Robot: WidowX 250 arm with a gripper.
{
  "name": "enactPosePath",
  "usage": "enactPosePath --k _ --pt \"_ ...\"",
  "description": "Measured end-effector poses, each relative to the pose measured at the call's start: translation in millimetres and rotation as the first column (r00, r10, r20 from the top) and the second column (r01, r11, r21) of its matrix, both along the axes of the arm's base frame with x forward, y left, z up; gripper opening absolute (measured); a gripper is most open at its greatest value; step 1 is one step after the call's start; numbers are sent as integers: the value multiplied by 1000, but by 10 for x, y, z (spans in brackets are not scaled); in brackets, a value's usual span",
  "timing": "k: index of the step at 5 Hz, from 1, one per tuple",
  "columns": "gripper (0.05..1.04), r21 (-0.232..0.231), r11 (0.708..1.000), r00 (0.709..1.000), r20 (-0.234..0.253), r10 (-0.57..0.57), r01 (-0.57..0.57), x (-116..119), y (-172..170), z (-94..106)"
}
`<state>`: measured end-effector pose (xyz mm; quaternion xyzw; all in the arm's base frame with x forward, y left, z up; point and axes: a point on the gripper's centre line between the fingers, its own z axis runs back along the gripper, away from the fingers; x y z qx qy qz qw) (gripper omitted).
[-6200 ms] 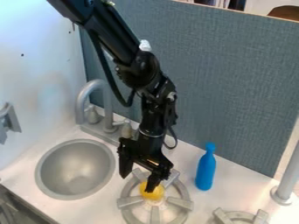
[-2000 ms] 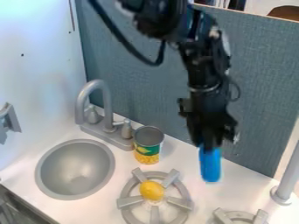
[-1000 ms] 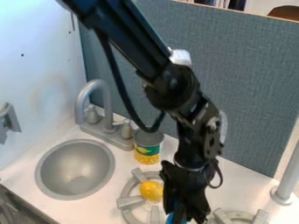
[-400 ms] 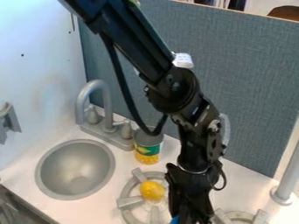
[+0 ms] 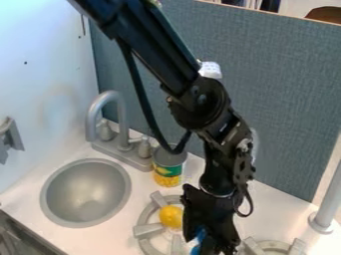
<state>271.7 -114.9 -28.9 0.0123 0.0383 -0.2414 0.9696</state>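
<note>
A partly hidden blue bottle (image 5: 200,234) was seen low at the black gripper (image 5: 209,246), whether gripped by the jaws impossible to tell, while beside it a yellow lemon (image 5: 171,217) was cradled mid-burner (image 5: 148,230), seemingly kept from rolling by the raised prongs.

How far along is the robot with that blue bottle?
The carrying looks mostly done: the blue bottle has come from the back of the counter towards the front. In hand: the gripper is right at the bottle, though its hold is unclear. Left: the gripper is not yet clear of the bottle.
</note>
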Motion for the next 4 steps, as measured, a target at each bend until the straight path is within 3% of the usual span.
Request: enactPosePath --k 1,2,3,4 --pt "974 4 1000 1000 -3 26 -26 -3 11 1" --pt "1007 -26 999 999 14 38 -38 36 6 73" --pt "1001 -55 995 995 54 85 -82 181 68 334" --pt "1001 -135 982 988 60 144 -135 363 161 562"
